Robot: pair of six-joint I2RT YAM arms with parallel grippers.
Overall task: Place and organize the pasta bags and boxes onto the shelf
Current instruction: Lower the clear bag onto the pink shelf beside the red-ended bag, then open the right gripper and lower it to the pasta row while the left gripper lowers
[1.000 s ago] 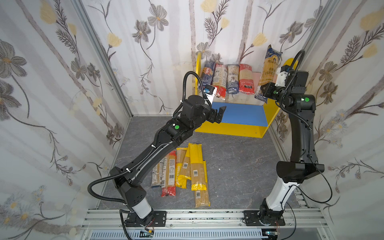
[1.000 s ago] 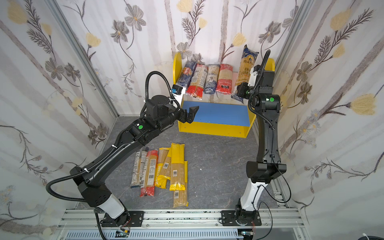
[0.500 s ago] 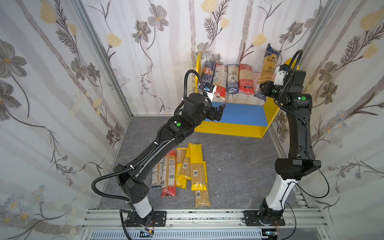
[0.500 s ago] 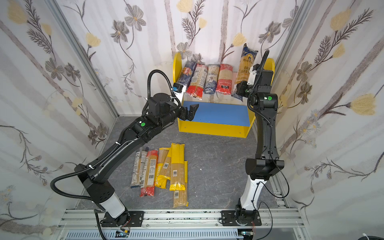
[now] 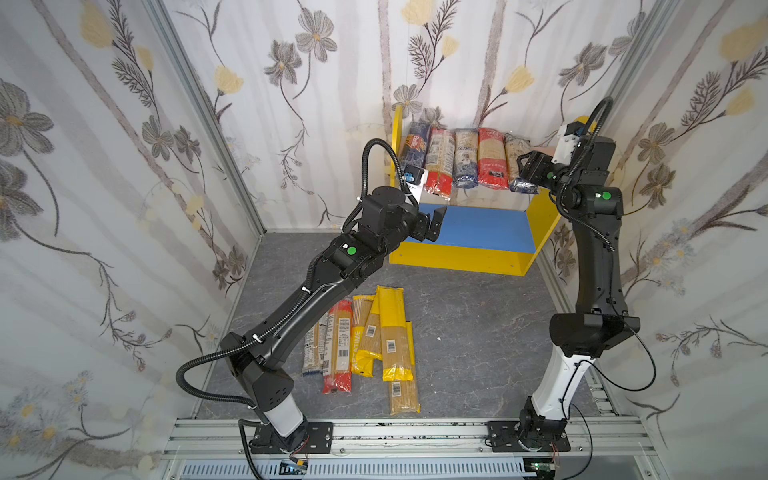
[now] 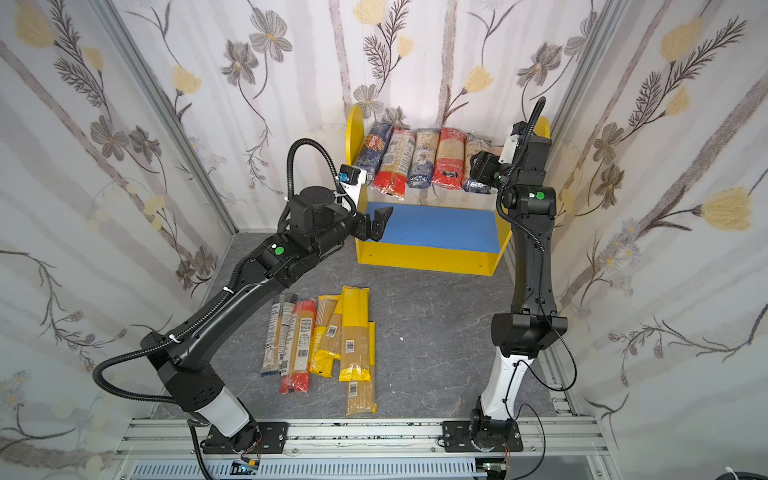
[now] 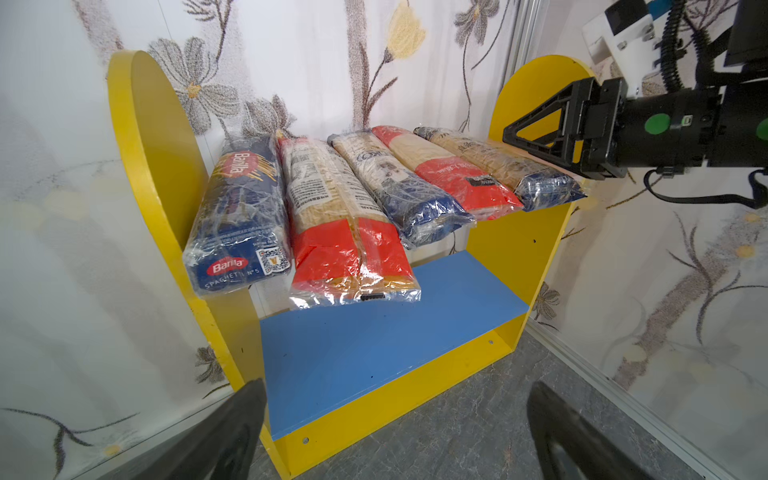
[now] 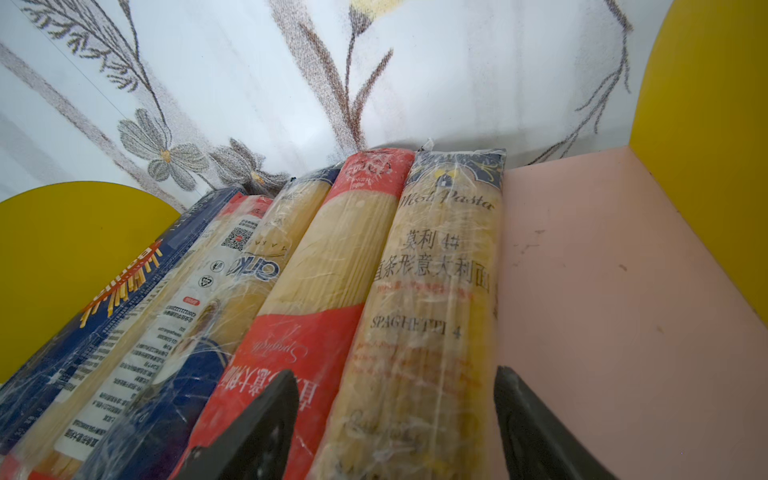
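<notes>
The clear spaghetti packet with dark blue ends point(image 8: 432, 291) lies flat on the pink upper board point(image 8: 602, 291) of the wooden shelf with yellow round-topped sides point(image 5: 457, 257), in the upper middle of both top views. It is the last one in a row and touches the red-ended packet next to it. Four other packets point(image 7: 332, 199) lie side by side with it. Their front ends stick out past the edge of the board.

My right gripper point(image 8: 395, 372) is right at this packet. Its jaws are apart, one on each side, and they do not squeeze it. So I think this step is the setting down, and the packet is in its place.

My left gripper point(image 7: 397, 384) is also wide apart and holds nothing. It hangs in front of the blue lower board point(image 5: 482, 226), which is bare.

A pile of long spaghetti packets point(image 5: 370, 336), about six, waits on the grey stone-look floor point(image 5: 478, 332) in the lower middle of the top views. So I think the job is near half done.

Next I should pull the right gripper straight back so it does not drag the packet off the edge. Then one arm must go down to the pile. The pink board has only a thin bare strip, so most of the pile should go on the blue board.
</notes>
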